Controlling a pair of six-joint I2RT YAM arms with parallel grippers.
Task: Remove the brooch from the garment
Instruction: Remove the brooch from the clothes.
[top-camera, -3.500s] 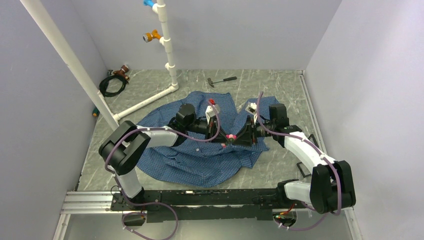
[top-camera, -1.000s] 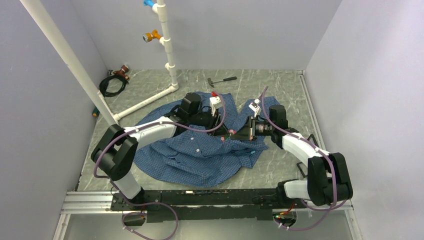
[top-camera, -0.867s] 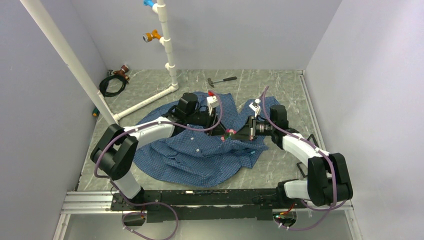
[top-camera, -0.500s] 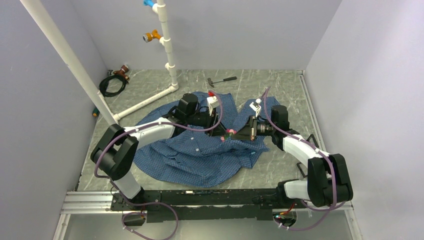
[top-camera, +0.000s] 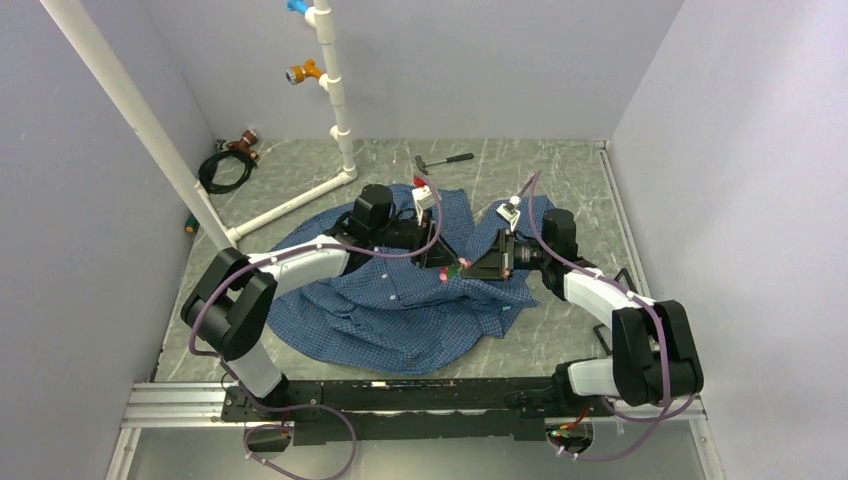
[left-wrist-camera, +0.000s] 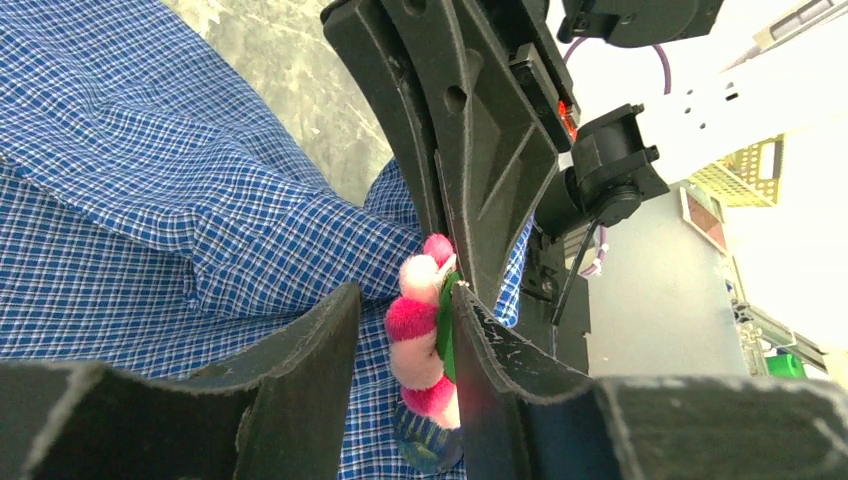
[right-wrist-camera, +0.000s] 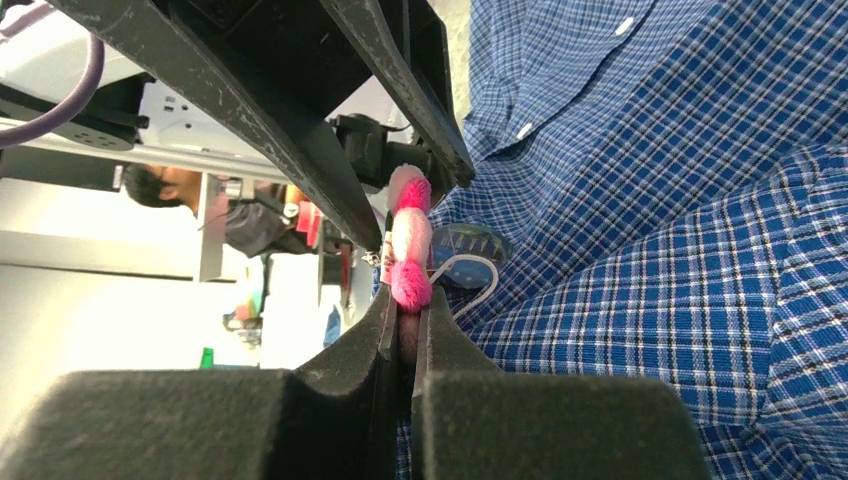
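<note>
The garment (top-camera: 390, 310) is a blue checked shirt spread over the table. The brooch (top-camera: 456, 266) is a small pink and white pompom flower with a green back. Both grippers meet at it above the shirt's middle. My right gripper (right-wrist-camera: 408, 298) is shut on the brooch (right-wrist-camera: 410, 240) at its lower pink edge. My left gripper (left-wrist-camera: 405, 300) stands open around the brooch (left-wrist-camera: 420, 330): one finger rests against the green back, the other is clear of the pompoms. Shirt cloth (left-wrist-camera: 150, 180) lies bunched just behind. A small dark round patch (right-wrist-camera: 460, 243) shows beside the brooch.
A hammer (top-camera: 443, 160) lies at the back of the table. A white pipe frame (top-camera: 335, 100) rises at the back left, with a coiled black cable (top-camera: 225, 165) beside it. Grey walls close in on three sides.
Both grippers have stayed together at the brooch and drifted slightly toward the back of the table. The left jaws have widened a little; the right ones have closed.
</note>
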